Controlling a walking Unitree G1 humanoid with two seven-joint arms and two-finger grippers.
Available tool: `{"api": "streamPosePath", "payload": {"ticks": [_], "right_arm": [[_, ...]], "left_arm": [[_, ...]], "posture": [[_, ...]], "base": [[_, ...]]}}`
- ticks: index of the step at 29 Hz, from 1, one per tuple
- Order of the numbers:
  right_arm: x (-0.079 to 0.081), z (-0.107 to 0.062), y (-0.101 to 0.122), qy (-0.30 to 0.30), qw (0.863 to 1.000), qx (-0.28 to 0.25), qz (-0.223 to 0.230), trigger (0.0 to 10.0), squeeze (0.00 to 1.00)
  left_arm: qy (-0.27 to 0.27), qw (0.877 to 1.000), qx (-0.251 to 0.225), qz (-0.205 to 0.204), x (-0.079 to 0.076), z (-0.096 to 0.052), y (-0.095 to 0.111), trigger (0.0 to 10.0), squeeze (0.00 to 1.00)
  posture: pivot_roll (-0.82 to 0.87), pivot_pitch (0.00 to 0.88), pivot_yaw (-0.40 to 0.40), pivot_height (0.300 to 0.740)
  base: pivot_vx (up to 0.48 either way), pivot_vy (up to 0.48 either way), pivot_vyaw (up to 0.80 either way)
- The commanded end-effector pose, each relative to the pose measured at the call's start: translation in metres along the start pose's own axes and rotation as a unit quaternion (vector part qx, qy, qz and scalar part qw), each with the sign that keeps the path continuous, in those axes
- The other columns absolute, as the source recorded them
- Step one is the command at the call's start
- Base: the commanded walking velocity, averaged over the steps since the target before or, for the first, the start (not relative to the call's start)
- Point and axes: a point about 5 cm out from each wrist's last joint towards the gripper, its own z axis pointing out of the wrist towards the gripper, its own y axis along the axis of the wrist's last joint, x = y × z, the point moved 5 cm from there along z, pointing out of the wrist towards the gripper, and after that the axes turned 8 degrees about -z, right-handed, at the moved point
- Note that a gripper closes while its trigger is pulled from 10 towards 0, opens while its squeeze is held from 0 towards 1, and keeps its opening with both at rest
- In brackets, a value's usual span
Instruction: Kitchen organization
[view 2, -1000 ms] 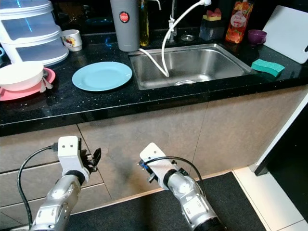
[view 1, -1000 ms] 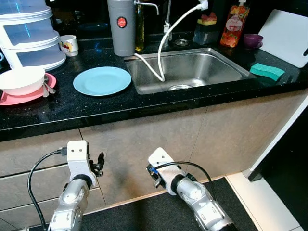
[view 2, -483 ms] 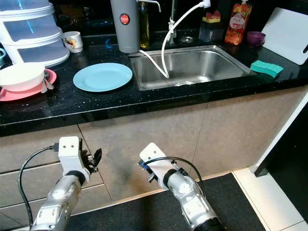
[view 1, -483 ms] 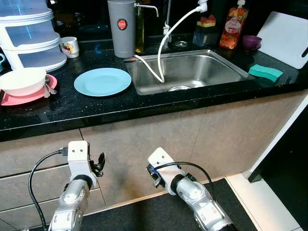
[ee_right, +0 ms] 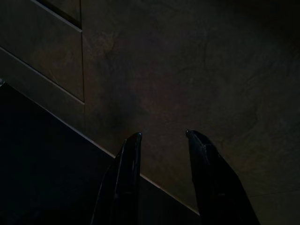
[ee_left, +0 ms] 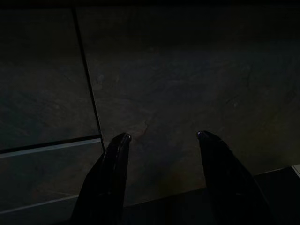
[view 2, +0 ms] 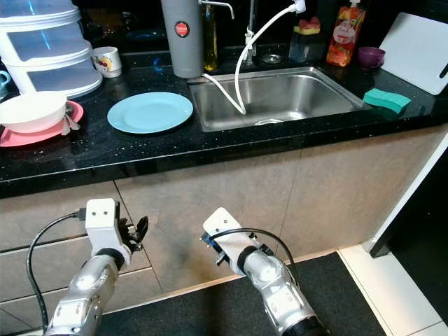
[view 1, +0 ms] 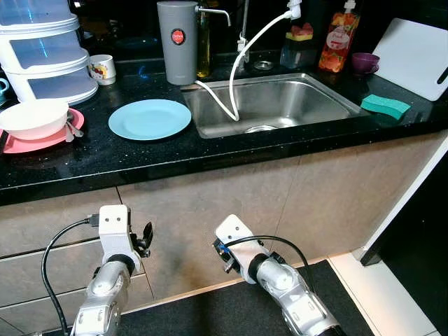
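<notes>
While both pincers [ee_left: 159,140] [ee_right: 161,136] hang parted and empty before the cabinet [view 1: 231,189], we should raise them slowly to the plate [view 1: 149,118], up on the worktop [view 1: 105,157] above the left one.

1. The sink [view 1: 276,105] is set into the desk [view 1: 140,157].
2. The plate [view 1: 149,118] lies on the desk, left of the sink.
3. The bowl [view 1: 33,116] sits further left.
4. The sponge [view 1: 386,106] lies right of the sink.
</notes>
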Motion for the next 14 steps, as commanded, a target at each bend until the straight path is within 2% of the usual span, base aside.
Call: {"api": "streamPosePath", "payload": {"ticks": [1, 14], "right_arm": [[0.0012, 0.0006, -0.0018, 0.001, 1.000, 0.000, 0.001, 10.0, 0.00], [-0.0005, 0.0003, -0.0006, 0.001, 1.000, -0.001, 0.001, 10.0, 0.00]], "left_arm": [[0.004, 1.000, 0.006, 0.009, 0.0028, -0.0001, -0.0029, 10.0, 0.00], [0.002, 1.000, 0.006, 0.009, 0.0019, 0.0008, -0.0019, 10.0, 0.00]], "posture": [[-0.04, 0.066, 0.037, 0.740], [-0.05, 0.074, 0.037, 0.740]], "base": [[0.000, 0.000, 0.00], [0.000, 0.000, 0.00]]}}
